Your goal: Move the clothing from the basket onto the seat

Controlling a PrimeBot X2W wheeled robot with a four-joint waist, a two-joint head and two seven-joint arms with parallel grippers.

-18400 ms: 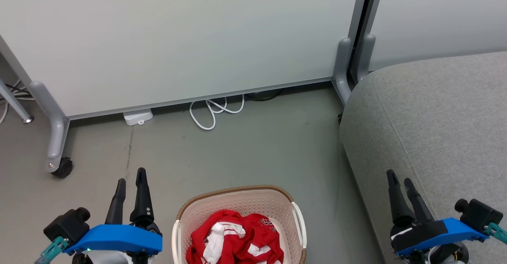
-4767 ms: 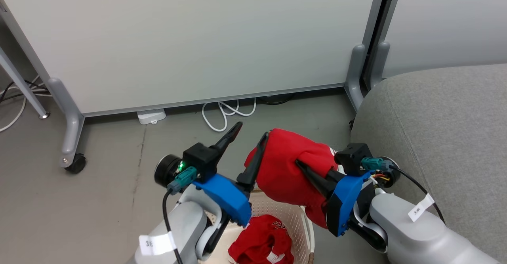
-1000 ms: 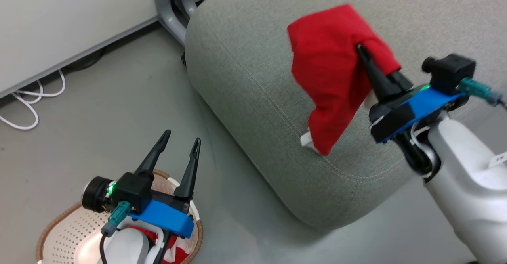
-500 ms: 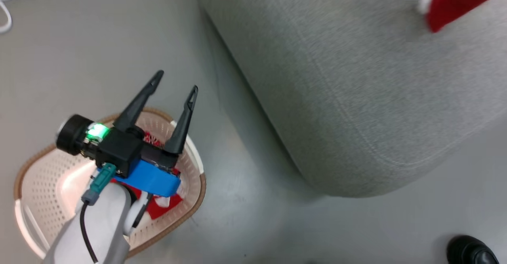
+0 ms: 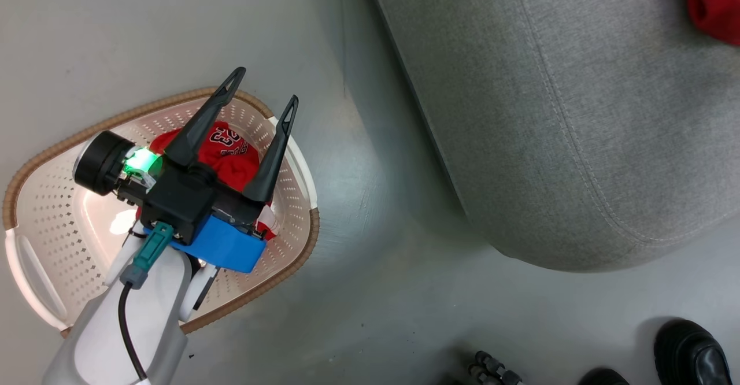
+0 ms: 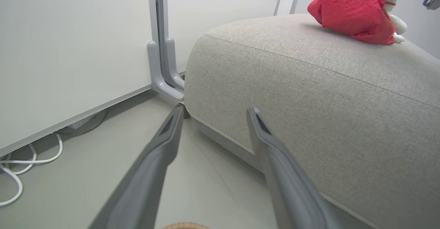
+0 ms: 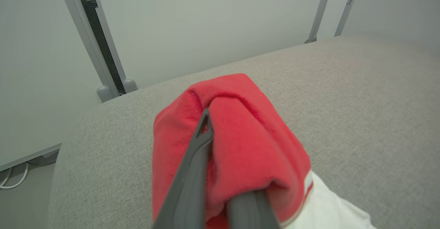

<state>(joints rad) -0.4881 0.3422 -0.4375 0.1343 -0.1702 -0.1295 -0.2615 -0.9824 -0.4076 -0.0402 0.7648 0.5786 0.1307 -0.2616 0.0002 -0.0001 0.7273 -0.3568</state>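
The cream basket [image 5: 115, 114] with a brown rim stands on the floor, and one red piece of clothing [image 5: 226, 145] with white lettering lies in it. My left gripper [image 5: 265, 89] hovers just above that basket, open and empty; its fingers [image 6: 165, 143] point toward the grey seat [image 6: 309, 84]. My right gripper [image 7: 209, 119] is shut on the other red clothing [image 7: 251, 136], which drapes over its fingers above the seat [image 7: 361, 101]. This clothing [image 6: 350, 12] sags onto the cushion top. A corner of it [image 5: 714, 3] lies at the seat's [image 5: 549, 113] far right.
A person's black shoes [image 5: 688, 350] stand on the floor by the seat's near corner. Pale partition panels on grey posts [image 6: 160, 64] rise behind the seat, with white cables [image 6: 20, 163] on the floor beneath them. Bare grey floor lies between basket and seat.
The head camera has swung down toward the basket, so the whole picture shifted. My right gripper has left that view, but part of its red clothing still shows. The left gripper stays open over the basket.
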